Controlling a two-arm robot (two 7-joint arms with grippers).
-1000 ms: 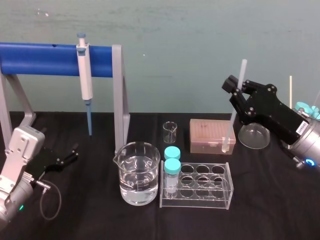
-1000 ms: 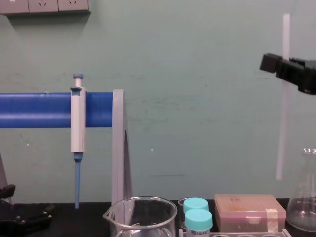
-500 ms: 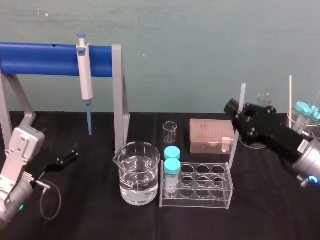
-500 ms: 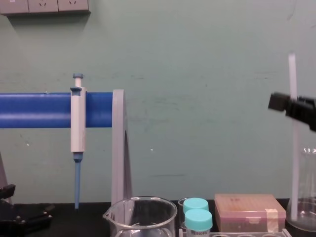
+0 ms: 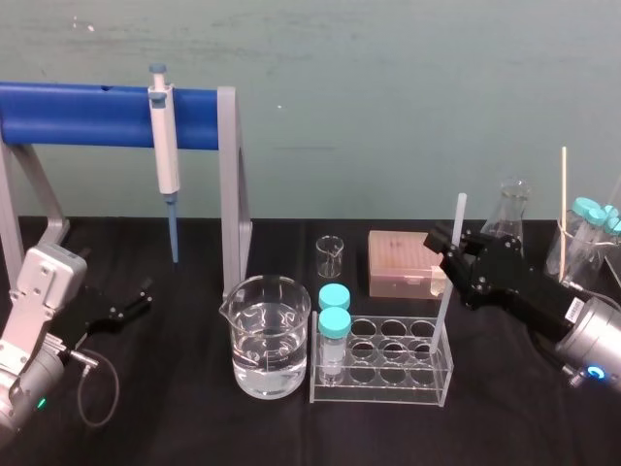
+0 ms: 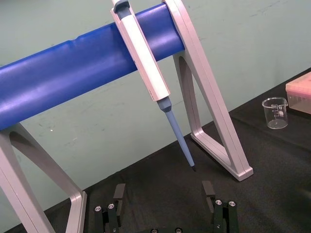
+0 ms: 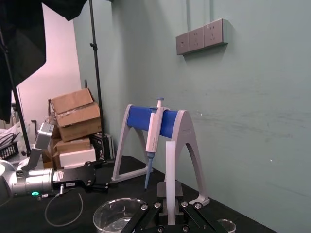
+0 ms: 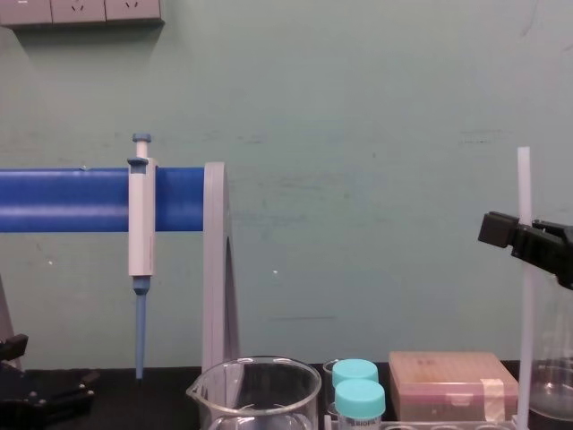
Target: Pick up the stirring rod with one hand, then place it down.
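The stirring rod (image 5: 452, 260) is a thin translucent white stick standing nearly upright, its lower end down by the right end of the clear tube rack (image 5: 383, 361). My right gripper (image 5: 454, 254) is shut on the rod about a third of the way down from its top. In the chest view, the rod (image 8: 525, 296) rises past the right gripper (image 8: 523, 238) at the right edge. From the right wrist, the rod (image 7: 171, 179) stands straight up out of the shut fingers. Whether its tip touches the table is hidden. My left gripper (image 5: 131, 304) rests parked at the far left, with its fingers (image 6: 118, 193) spread open and nothing between them.
A water-filled beaker (image 5: 270, 335) stands left of the rack, which holds two teal-capped tubes (image 5: 334, 323). Behind are a small beaker (image 5: 330, 255), a pink box (image 5: 408, 262) and a conical flask (image 5: 511, 209). A pipette (image 5: 163, 146) hangs on the blue-barred stand (image 5: 87, 115).
My right gripper has come down and drawn in toward the rack with the rod still in it. The rod's lower end has dropped from above the pink box to beside the rack.
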